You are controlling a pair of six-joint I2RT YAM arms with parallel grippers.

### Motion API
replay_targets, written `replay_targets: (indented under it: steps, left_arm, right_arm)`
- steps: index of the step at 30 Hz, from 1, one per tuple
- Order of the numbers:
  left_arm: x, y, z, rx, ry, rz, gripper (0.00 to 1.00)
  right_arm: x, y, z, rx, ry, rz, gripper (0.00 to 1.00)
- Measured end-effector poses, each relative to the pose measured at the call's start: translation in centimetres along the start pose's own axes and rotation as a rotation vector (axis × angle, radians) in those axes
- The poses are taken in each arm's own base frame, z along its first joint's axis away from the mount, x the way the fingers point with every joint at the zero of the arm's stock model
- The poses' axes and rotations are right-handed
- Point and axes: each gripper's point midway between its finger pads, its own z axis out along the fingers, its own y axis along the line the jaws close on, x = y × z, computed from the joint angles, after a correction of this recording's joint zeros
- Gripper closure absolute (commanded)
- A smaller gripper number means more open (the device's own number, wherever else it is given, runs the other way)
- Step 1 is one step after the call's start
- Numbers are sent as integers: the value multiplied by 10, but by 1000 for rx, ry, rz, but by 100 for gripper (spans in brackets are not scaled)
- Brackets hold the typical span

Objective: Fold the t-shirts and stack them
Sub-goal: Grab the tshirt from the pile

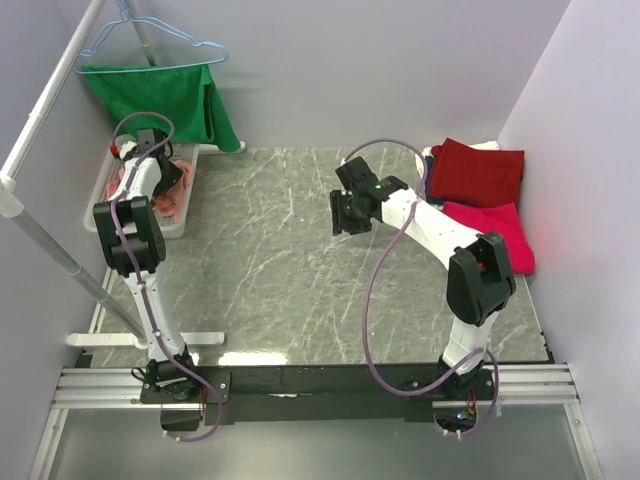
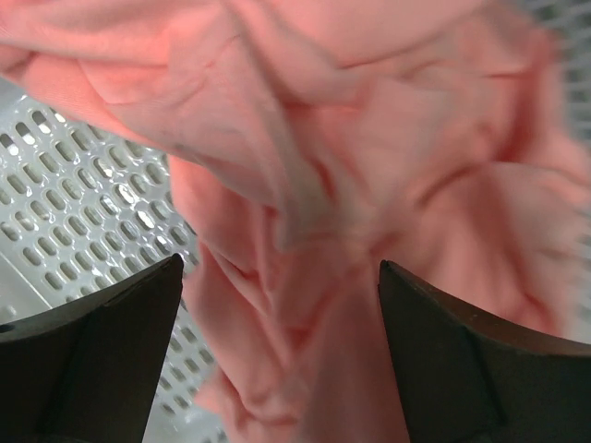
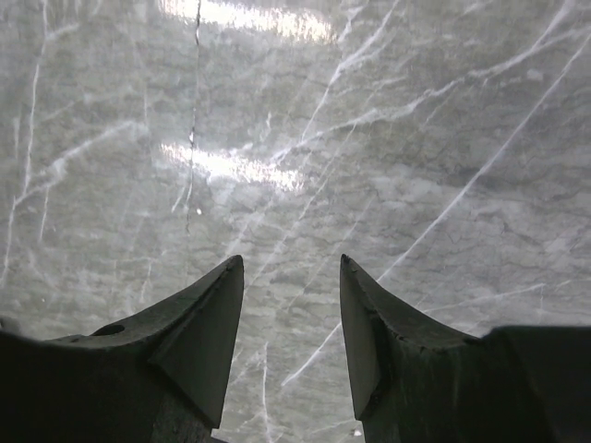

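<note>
Marble tabletop [image 1: 270,270] aside, the left gripper [image 2: 282,277] stands wide and empty close over the salmon-pink t-shirt [image 2: 369,138] crumpled in the white basket [image 2: 74,203], and should sink onto a thick fold, clear of the mesh, before closing; the right gripper [image 3: 291,268] hangs half open and empty over the tabletop.

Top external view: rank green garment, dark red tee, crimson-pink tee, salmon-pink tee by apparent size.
green garment
dark red tee
crimson-pink tee, partly covered, so unsure
salmon-pink tee, mostly hidden
</note>
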Motion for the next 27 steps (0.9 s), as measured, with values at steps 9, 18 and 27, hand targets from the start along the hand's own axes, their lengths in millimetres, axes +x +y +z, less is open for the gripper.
replay_targets:
  steps: [9, 18, 27]
  left_arm:
    - [6, 16, 25, -32, 50, -12, 29]
    - [9, 7, 40, 9, 77, 13, 99]
    - [19, 5, 39, 48, 103, 27, 99]
  right_arm:
    - [-9, 1, 10, 27, 13, -1, 48]
    - [-13, 0, 6, 41, 13, -1, 48]
    - [-11, -1, 8, 46, 14, 3, 48]
